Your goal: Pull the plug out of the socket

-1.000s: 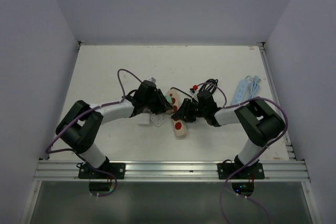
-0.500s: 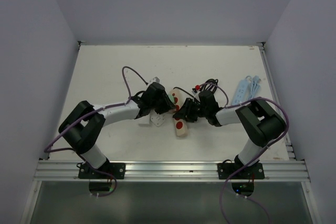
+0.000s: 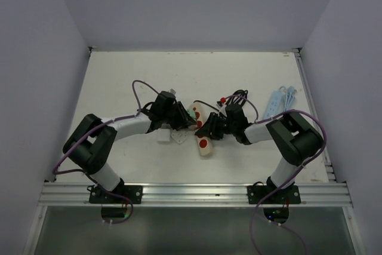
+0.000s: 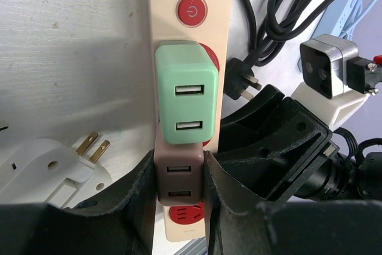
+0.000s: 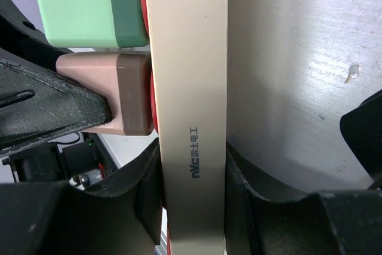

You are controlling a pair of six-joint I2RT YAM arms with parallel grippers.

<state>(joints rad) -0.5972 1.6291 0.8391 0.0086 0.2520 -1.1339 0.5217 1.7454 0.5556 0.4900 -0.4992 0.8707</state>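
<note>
Across strip (image 5: pixel 190 76) edges: right hand (image 5: pixel 192 168) (left hand (image 4: pixel 179 166) pinches brown plug (image 4: pixel 180 186)).

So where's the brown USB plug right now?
Left wrist view, low centre: the brown plug is seated in the beige power strip, right next to the green plug, clamped between the fingers of the left gripper.

Both arms folded low, elbows out, forearms angled inward so the 2 wrists meet nearly head-on. Left gripper (image 4: pixel 179 164) clamped on the brown plug (image 4: pixel 179 180), 1 finger per side. Right gripper (image 5: pixel 191 168) clamped across the power strip (image 5: pixel 188 76), fingers on its long edges.
</note>
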